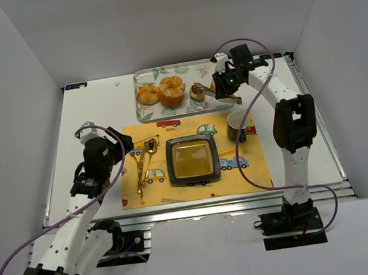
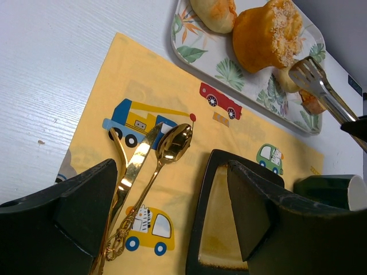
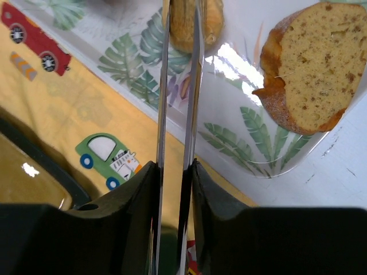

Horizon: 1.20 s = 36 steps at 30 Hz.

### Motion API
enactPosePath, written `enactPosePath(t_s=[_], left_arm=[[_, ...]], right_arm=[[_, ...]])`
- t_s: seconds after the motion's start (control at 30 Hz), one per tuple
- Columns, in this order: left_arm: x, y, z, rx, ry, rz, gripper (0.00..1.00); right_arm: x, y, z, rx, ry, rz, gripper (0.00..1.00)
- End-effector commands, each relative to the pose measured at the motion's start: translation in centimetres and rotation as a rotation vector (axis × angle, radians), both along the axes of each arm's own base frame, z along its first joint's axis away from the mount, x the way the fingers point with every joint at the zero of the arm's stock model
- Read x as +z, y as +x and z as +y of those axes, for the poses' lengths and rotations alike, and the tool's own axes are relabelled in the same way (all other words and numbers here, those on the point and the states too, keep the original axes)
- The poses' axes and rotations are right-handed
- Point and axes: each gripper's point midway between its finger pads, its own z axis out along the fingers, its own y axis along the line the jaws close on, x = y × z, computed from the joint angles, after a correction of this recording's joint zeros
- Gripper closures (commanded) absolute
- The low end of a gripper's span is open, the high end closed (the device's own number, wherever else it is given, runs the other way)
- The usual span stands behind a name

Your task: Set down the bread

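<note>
Several breads lie on the leaf-print tray [image 1: 142,112]: a round roll [image 1: 147,95], an orange bun [image 1: 172,90], a small brown roll [image 1: 197,93] and a cut slice [image 3: 312,63]. My right gripper [image 3: 175,172] is shut on metal tongs [image 3: 162,114], which point at the small roll [image 3: 209,23]. The tong arms are squeezed narrow with their tips at that roll; whether they pinch it is hidden. My left gripper [image 2: 172,212] hangs open over the yellow placemat [image 1: 255,169], near its left edge, by the gold cutlery.
The black plate [image 1: 171,162] with its yellow inside sits mid-placemat. Gold cutlery [image 1: 143,162] lies to its left and a dark green cup [image 1: 237,125] to its right. The tray runs along the far side of the table. White walls enclose the table.
</note>
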Motion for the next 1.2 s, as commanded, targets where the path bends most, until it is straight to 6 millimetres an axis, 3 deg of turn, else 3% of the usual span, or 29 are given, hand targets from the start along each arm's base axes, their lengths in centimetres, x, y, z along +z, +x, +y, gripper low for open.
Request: enactPosePath(t_s=[0.0,0.07,0.1,0.13,0.17,0.2,0.23,0.27,0.3,0.33,0.37,0.43,0.47,0.63,0.8,0.93,1.17], left_arm=[[1.1,0.0,0.4,0.018,-0.002,-0.032,0.13],[1.2,0.1,0.4,0.022,-0.002,-0.037,0.13],[1.3,0.0,0.4,0.022,-0.004,-0.040,0.13],[1.3,0.1,0.5,0.024,-0.004,-0.042,0.13],[1.5,0.1,0.5,0.025,-0.004,-0.046,0.13],[1.4,0.1,0.5,0.026,-0.006,-0.046,0.13],[1.4,0.1,0.5,0.024,-0.007,-0.048,0.13],[1.4,0.1,0.4,0.024,-0.009,-0.049,0.13],[1.3,0.1,0.4,0.024,-0.010,-0.049,0.13],[1.3,0.2,0.4,0.024,-0.011,-0.051,0.13],[1.3,0.2,0.3,0.020,-0.013,-0.050,0.13],[1.2,0.3,0.2,0.015,-0.016,-0.049,0.13],[1.1,0.4,0.1,0.012,-0.017,-0.048,0.13],[1.3,0.6,-0.1,0.004,-0.020,-0.053,0.13],[1.3,0.4,0.1,0.011,-0.019,-0.054,0.13],[1.4,0.1,0.3,0.021,-0.021,-0.057,0.13],[1.3,0.0,0.3,0.027,-0.029,-0.060,0.13]], right_arm=[[9.5,-1.4,0.6,0.080,0.106,-0.194,0.88],[8.9,-3.6,0.7,0.126,0.124,-0.171,0.89],[10.6,-5.1,0.5,0.150,0.124,-0.208,0.90],[8.9,-6.6,0.2,0.179,0.106,-0.187,0.90],[9.0,-7.9,0.2,0.208,0.115,-0.197,0.90],[10.7,-9.5,-0.1,0.232,0.119,-0.245,0.90],[10.5,-10.5,-0.1,0.273,0.110,-0.269,0.90],[8.7,-13.0,0.1,0.326,0.121,-0.220,0.90],[9.7,-14.8,0.1,0.368,0.118,-0.256,0.90],[9.2,-16.2,0.6,0.445,0.098,-0.278,0.89],[7.3,-18.5,0.7,0.487,0.095,-0.224,0.88],[6.8,-21.3,1.5,0.573,0.074,-0.240,0.87],[5.1,-22.3,1.2,0.589,0.044,-0.215,0.86],[2.7,-24.0,2.1,0.626,-0.004,-0.192,0.79],[1.3,-23.8,2.4,0.636,-0.020,-0.166,0.67],[1.8,-23.7,2.8,0.669,-0.012,-0.180,0.55],[3.2,-24.1,3.0,0.699,0.007,-0.211,0.50]])
